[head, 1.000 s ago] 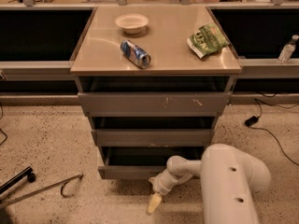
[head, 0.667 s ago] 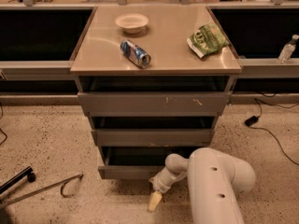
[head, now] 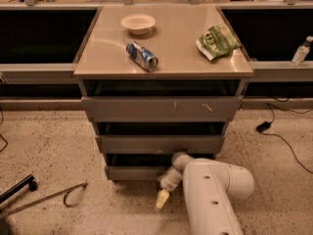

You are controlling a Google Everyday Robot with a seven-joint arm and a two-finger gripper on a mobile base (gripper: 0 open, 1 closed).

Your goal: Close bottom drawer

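The bottom drawer (head: 131,172) is the lowest of three grey drawers in the cabinet, with a plain front panel standing slightly out from the frame and a dark gap above it. My gripper (head: 162,199) hangs low in front of the drawer's right part, its yellowish tip pointing down toward the floor. My white arm (head: 211,190) reaches in from the lower right and covers the drawer's right end. The middle drawer (head: 160,144) and the wide scratched top drawer (head: 160,108) sit above.
On the cabinet top (head: 102,62) lie a white bowl (head: 138,23), a blue can (head: 142,56) on its side and a green snack bag (head: 217,41). A metal hook-shaped rod (head: 54,199) lies on the speckled floor at left. A black cable (head: 274,131) runs at right.
My arm has shifted left and closer to the drawer front; the gripper has moved forward, toward the cabinet, low by the drawer. The drawer has moved partly inward.
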